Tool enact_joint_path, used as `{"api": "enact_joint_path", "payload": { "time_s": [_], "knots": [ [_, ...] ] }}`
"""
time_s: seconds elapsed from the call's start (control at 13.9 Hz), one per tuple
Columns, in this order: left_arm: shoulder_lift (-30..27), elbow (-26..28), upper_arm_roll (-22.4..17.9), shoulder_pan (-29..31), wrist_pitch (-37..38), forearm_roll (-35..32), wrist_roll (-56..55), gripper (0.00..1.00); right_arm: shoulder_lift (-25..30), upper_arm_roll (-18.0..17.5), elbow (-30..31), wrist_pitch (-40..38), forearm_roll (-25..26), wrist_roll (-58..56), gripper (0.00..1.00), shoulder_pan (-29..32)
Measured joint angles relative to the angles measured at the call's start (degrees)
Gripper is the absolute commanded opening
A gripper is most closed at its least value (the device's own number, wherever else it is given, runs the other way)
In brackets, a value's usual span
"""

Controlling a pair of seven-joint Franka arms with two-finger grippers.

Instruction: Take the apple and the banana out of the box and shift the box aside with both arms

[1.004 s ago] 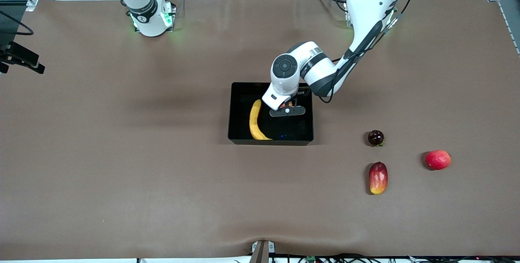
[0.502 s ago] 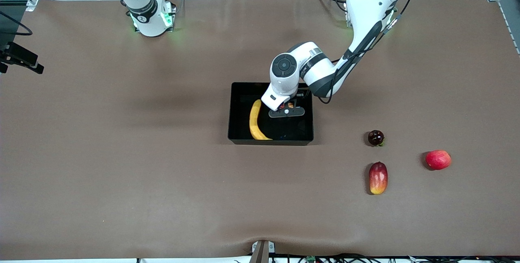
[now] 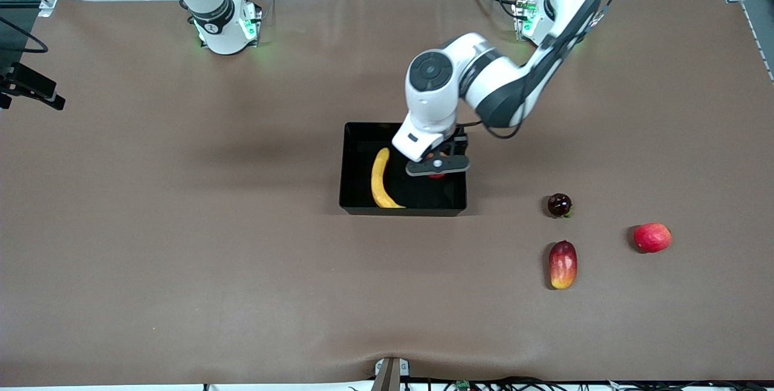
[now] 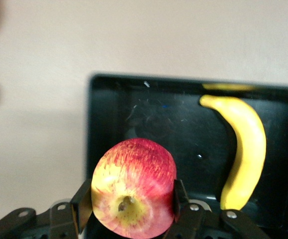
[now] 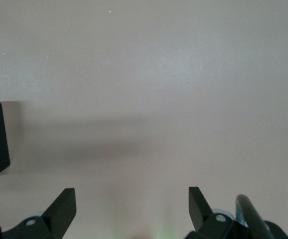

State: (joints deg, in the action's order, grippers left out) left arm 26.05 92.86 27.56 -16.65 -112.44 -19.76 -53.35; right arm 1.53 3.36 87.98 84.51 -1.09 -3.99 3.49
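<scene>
On a brown counter (image 3: 181, 228), the left tool (image 4: 129, 209) clenched the apple (image 4: 134, 186) over the box (image 3: 357, 197), its narrow grip risking a slip onto the banana (image 3: 380, 179); the right tool (image 5: 131, 206) waited released.

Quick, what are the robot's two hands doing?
Left gripper: shut on the apple, over the box.
Right gripper: open, holding nothing.

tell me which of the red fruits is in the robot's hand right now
The apple, red with yellow streaks, clamped in the left hand over the box. The plain red fruit and the elongated red-yellow one lie on the table.
</scene>
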Motion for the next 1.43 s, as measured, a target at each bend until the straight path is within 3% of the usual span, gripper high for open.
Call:
{"api": "enact_joint_path", "payload": {
  "time_s": [0.29,0.65,1.08,1.43],
  "knots": [
    [-5.29,-0.49,0.04,8.92,4.77,0.74,11.51,0.00,-0.16,0.02,0.00,0.00,0.00,0.00,1.00,0.01],
    [-6.35,2.12,-0.25,23.76,7.29,1.08,28.22,0.00,-0.82,-0.01,0.06,-0.03,-0.02,0.00,1.00,-0.02],
    [2.50,3.86,-0.79,33.91,-4.85,-3.59,36.51,0.00,-4.16,-0.27,-0.10,0.87,-0.02,-0.03,1.00,-0.18],
    [10.26,0.05,-1.11,36.34,-9.57,-3.75,39.73,0.00,-4.16,-0.27,-0.41,3.16,-0.02,-0.03,1.00,-0.18]
  ]
}}
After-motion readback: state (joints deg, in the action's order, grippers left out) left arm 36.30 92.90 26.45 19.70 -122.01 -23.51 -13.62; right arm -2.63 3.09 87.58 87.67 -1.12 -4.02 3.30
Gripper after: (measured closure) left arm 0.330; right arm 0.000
